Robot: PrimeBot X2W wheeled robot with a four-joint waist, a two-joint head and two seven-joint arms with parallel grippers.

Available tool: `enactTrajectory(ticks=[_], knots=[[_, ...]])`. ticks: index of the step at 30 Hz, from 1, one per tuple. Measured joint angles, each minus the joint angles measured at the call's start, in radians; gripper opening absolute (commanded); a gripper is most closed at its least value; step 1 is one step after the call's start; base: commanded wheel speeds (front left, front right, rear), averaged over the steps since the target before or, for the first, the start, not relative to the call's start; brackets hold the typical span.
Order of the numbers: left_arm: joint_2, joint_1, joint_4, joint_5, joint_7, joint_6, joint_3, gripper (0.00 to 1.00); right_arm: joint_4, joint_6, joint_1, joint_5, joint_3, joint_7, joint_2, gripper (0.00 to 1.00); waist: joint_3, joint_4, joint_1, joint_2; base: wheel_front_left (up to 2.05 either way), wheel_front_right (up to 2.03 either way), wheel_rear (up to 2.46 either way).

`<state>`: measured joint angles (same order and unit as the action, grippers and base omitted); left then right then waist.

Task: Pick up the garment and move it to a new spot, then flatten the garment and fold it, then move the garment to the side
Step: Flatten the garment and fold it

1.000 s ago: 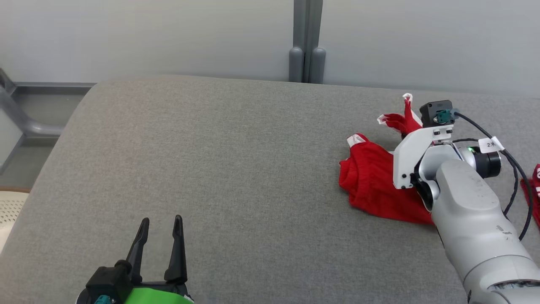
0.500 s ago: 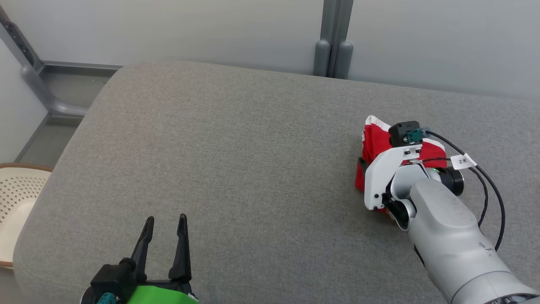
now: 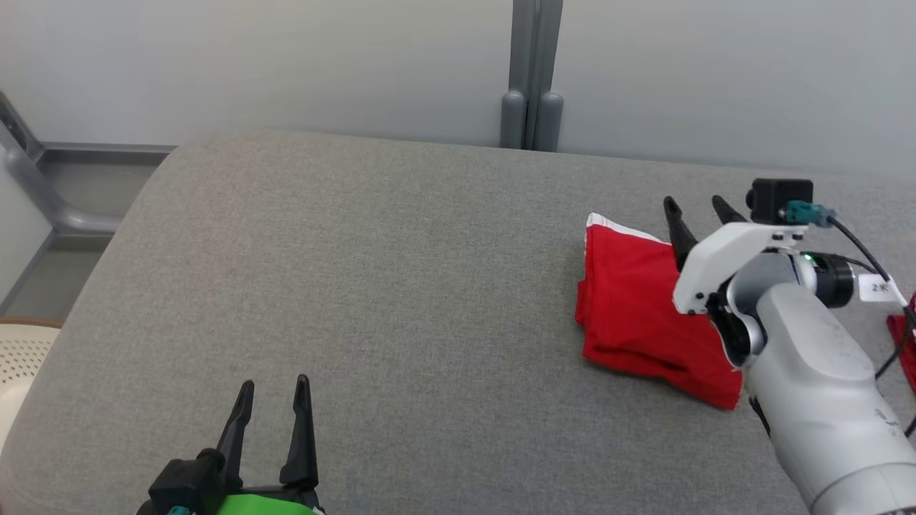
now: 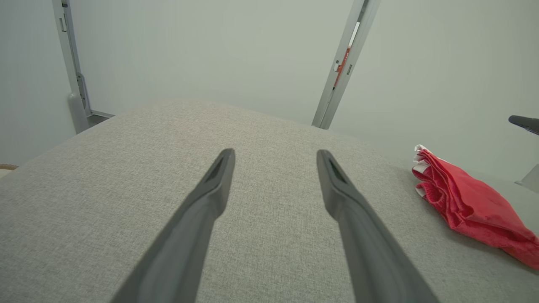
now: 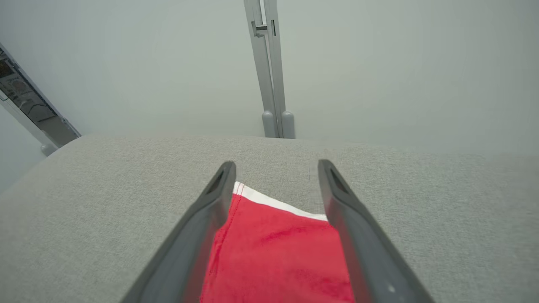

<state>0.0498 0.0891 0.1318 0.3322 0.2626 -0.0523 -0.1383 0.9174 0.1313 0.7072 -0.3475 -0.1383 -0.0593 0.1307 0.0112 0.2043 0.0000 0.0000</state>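
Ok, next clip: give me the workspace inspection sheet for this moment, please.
Surface: grey fabric surface, flat.
Job's things: red garment, folded, white trim at its far edge, lying at the right.
Clutter: another red item, cut off at the right edge.
Grippers: left end effector open over bare fabric; right end effector open above the garment, holding nothing.
Cables: black tagged cable loops from the right wrist camera.
Surroundings: pale wall, grey post, perforated basket lower left.

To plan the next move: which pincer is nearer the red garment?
Right. The right pincer hangs open over the far edge of the red garment; the left pincer sits open, well apart over the grey surface.
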Motion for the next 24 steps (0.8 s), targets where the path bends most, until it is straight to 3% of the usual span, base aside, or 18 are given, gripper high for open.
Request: enactTrajectory(ticks=[7, 15, 24], knots=[[0.0, 0.008, 0.031, -0.008, 0.0, 0.036, 0.022, 1.0, -0.171, 0.0, -0.17, 0.175, 0.04, -0.189, 0.054, 1.0, 0.025, -0.053, 0.0, 0.0, 0.0, 0.0, 0.0], [0.0, -0.004, 0.048, -0.015, 0.0, 0.043, 0.064, 1.0, -0.469, 0.0, -0.428, 0.239, 0.112, -0.203, -0.022, 1.0, 0.044, -0.136, 0.0, 0.0, 0.0, 0.0, 0.0], [0.0, -0.023, 0.072, -0.035, 0.0, 0.038, 0.093, 1.0, -0.565, 0.0, -0.587, 0.254, 0.152, -0.203, -0.043, 1.0, 0.066, -0.213, 0.0, 0.0, 0.0, 0.0, 0.0]])
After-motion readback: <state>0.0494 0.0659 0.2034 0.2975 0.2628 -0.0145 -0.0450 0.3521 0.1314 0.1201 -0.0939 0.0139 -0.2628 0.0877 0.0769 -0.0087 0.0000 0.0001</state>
